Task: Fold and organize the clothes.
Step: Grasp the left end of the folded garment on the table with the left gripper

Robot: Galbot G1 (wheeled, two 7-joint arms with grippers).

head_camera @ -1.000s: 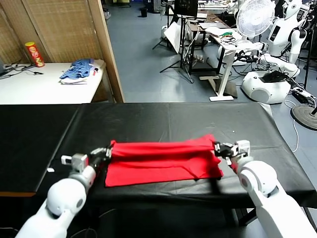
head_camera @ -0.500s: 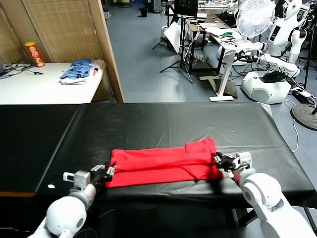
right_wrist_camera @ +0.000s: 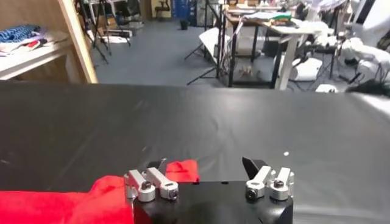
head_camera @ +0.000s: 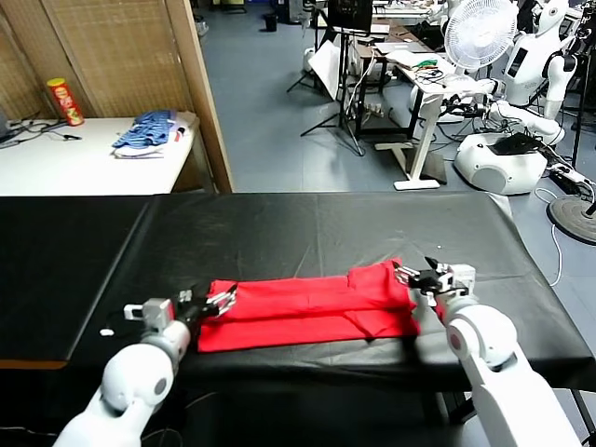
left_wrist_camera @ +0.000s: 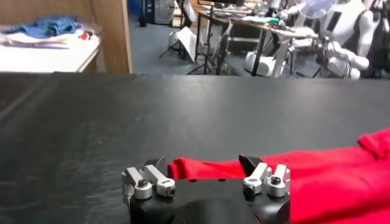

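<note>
Both pincers are spread wide and pinching nothing, as far as I can see. From my head camera, the left gripper point(head_camera: 216, 300) sits at about seven o'clock on the black table point(head_camera: 307, 223), its fingers splayed at the left end of the red T-shirt point(head_camera: 312, 303), with the shirt's edge lying just beyond the tips. In the left wrist view the same gripper point(left_wrist_camera: 202, 165) shows two dark fingertips apart, and the red T-shirt point(left_wrist_camera: 329, 176) fills the gap between them and runs off to one side; I cannot tell whether the tips touch the cloth. The right gripper point(head_camera: 416, 275) is at about five o'clock, fingers parted at the shirt's right end, beside the bunched-up corner there. In the right wrist view that gripper point(right_wrist_camera: 205, 164) also stands open, with a small fold of the red T-shirt point(right_wrist_camera: 181, 170) near one fingertip and more cloth heaped beside the wrist.

I see the shirt lying as a long folded band across the near part of the table, stretched between the two grippers, with a raised lump at its right end.

Farther out, at ten o'clock, a white side table point(head_camera: 84, 163) carries a blue-and-white pile of clothes point(head_camera: 149, 132) and a red can point(head_camera: 65, 101). At one o'clock a white fan point(head_camera: 480, 33) stands among desks.
</note>
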